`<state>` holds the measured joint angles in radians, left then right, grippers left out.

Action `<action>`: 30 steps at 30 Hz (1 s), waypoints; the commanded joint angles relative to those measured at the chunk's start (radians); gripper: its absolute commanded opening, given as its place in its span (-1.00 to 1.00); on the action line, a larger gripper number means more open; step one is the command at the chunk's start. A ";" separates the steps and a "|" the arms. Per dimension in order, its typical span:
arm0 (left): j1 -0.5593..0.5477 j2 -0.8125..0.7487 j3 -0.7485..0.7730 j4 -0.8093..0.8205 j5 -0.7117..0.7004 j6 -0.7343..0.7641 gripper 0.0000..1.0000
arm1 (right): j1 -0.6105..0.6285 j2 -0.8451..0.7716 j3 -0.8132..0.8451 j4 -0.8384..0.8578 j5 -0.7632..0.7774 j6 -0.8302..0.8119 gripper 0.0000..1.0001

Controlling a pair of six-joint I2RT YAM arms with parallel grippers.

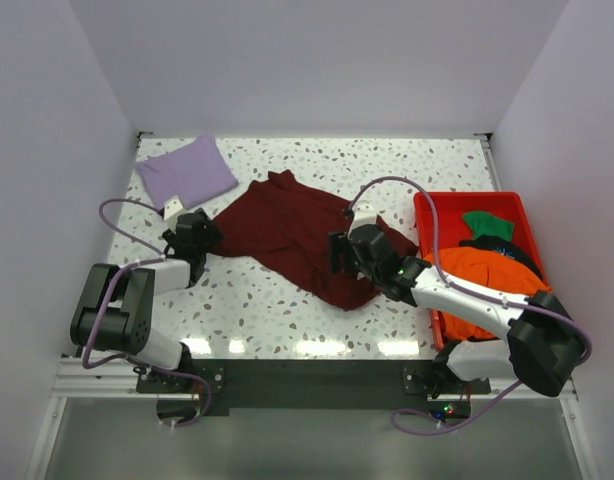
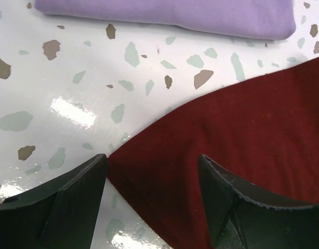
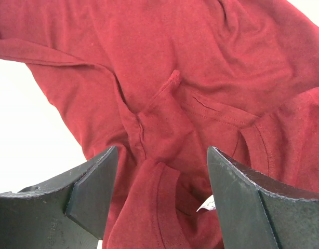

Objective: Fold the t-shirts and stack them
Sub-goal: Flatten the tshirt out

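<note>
The right arm reaches in from the near-right corner of the worktop (image 1: 257,310), crossing the near-left rim of the red bin (image 1: 424,205). The right fingers (image 1: 337,253) hang over the right part of the maroon t-shirt (image 1: 287,230). They are spread apart and grasp nothing. In the wrist view they stand on either side of the rumpled collar, where a small white tag (image 3: 206,204) peeks out. Whether their tips touch the cloth cannot be told.

Toward the left edge, the left fingers (image 1: 205,240) are also released and set wide. The pointed left corner of the maroon t-shirt lies flat on the worktop between them. One finger is over the cloth, and the other is over bare worktop just beside the corner's tip.

The maroon t-shirt sprawls crumpled across the middle of the worktop, from that corner nearly to the bin's left wall.

The bin sits along the right edge. It holds an orange t-shirt (image 1: 477,280) heaped at its near end, a black one (image 1: 515,255) beside that, and a green one (image 1: 487,224) farther back.

At the far-left corner lies a lavender t-shirt (image 1: 187,172), folded into a neat pad, near the maroon one but apart from it.
</note>
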<state>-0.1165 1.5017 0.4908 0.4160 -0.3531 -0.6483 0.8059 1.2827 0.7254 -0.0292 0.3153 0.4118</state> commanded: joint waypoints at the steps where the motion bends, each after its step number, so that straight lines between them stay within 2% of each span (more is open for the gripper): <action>1: 0.001 -0.024 -0.008 -0.003 -0.087 -0.050 0.48 | -0.001 -0.037 0.008 0.054 0.005 0.012 0.45; 6: 0.001 -0.017 0.003 -0.020 -0.098 -0.069 0.47 | -0.001 -0.031 0.011 0.052 0.007 0.012 0.45; 14: 0.001 -0.012 0.008 -0.063 -0.104 -0.093 0.33 | -0.001 -0.017 0.017 0.046 0.013 0.007 0.45; 23: 0.002 0.098 0.130 -0.209 -0.089 -0.108 0.18 | 0.001 -0.040 0.005 0.035 0.027 0.009 0.46; 26: 0.001 0.111 0.141 -0.218 -0.078 -0.102 0.01 | 0.001 -0.062 -0.003 0.032 0.033 0.009 0.46; 29: 0.001 0.107 0.138 -0.218 -0.072 -0.100 -0.24 | 0.001 -0.072 -0.009 0.032 0.038 0.009 0.46; 30: 0.001 0.104 0.137 -0.218 -0.069 -0.097 -0.47 | 0.003 -0.077 -0.011 0.032 0.041 0.009 0.46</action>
<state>-0.1169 1.5951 0.6155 0.2424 -0.4309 -0.7460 0.8059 1.2472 0.7216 -0.0315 0.3233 0.4118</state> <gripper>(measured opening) 0.336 0.728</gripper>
